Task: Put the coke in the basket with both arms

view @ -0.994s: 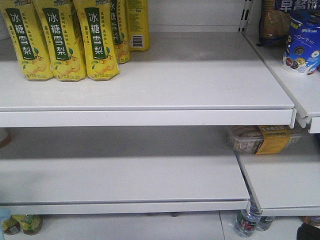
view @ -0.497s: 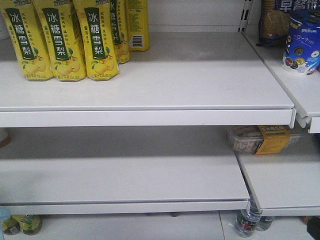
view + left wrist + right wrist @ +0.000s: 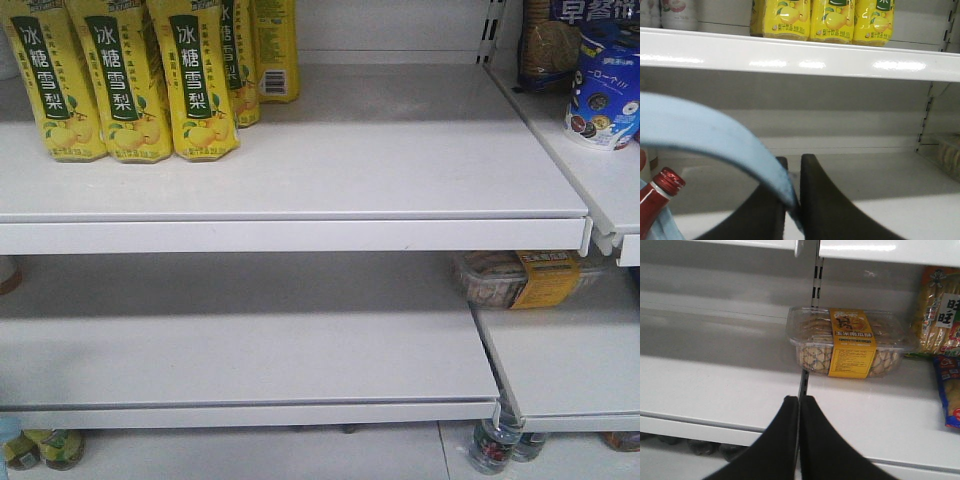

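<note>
In the left wrist view my left gripper (image 3: 793, 162) is shut on the basket's flat light blue handle (image 3: 715, 132), which arches from the left edge down between the jaws. The coke (image 3: 660, 192) pokes up at the bottom left, only its red cap and the top of its red label showing; the basket's body is out of view. In the right wrist view my right gripper (image 3: 798, 399) is shut and empty, in front of a white shelf. Neither gripper shows in the front view.
Yellow pear-drink bottles (image 3: 120, 80) stand on the upper white shelf (image 3: 300, 200). A clear snack box with a yellow band (image 3: 847, 342) and snack packets (image 3: 940, 310) lie on the lower right shelf. Bottles (image 3: 495, 445) stand under it. A blue cup (image 3: 605, 90) is at the upper right.
A dark shape at the bottom right corner of the front view has dropped out of the frame. The shelves and goods have not moved.
</note>
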You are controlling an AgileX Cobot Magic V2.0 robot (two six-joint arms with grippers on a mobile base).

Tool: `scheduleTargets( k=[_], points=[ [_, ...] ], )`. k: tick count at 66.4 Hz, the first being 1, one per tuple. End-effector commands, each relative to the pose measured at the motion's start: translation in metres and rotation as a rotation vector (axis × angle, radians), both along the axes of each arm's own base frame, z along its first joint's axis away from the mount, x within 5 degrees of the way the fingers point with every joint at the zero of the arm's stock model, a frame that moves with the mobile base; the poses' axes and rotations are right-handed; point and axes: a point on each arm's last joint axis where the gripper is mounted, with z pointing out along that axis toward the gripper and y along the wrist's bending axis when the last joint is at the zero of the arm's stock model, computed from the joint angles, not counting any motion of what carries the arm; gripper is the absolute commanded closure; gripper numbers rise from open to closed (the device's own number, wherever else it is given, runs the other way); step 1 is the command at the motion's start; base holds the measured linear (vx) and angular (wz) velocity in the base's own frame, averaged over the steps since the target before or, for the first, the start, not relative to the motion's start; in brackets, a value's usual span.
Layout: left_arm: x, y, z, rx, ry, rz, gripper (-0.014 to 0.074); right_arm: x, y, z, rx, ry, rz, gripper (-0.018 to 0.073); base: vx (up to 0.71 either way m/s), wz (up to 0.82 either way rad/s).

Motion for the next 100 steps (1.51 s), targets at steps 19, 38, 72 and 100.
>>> scheduleTargets(
  k=[19,38,72,100],
  points=[
    [-0.005,-0.003,0.017,0.077,-0.194,-0.022,0.0602,0.002,0.003,-0.018,0.068,-0.254,0.027,0.0564,0.00,0.00],
    [-0.005,-0.003,0.017,0.077,-0.194,-0.022,0.0602,0.002,-0.001,-0.006,-0.014,-0.396,-0.055,0.0564,0.00,0.00],
    [-0.005,-0.003,0.017,0.077,-0.194,-0.022,0.0602,0.001,-0.003,-0.001,0.093,-0.437,-0.090,0.0564,0.00,0.00],
    [-0.005,-0.003,0.017,0.077,-0.194,-0.022,0.0602,0.001,-0.003,-0.001,0.112,-0.435,-0.089,0.0564,0.00,0.00]
  ],
)
